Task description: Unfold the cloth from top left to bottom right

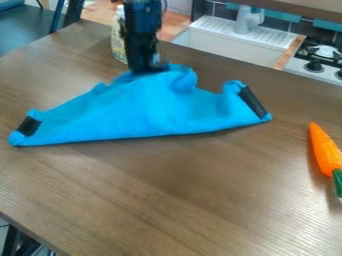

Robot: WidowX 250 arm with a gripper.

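Hanging at the top of the blue cloth, in the frame's upper half, the gripper (clamped or not, I cannot tell) has the cloth's long edge below.

Brown wood-grain table across most of frame. Upper right: white sink, pale tap, stove alongside, dark tiles behind. Upper left: flat blue-grey surface.

Cloth showing soft, matt fabric; tabletop showing smooth wood-look grain, slight sheen; carrot looking smooth, plastic.
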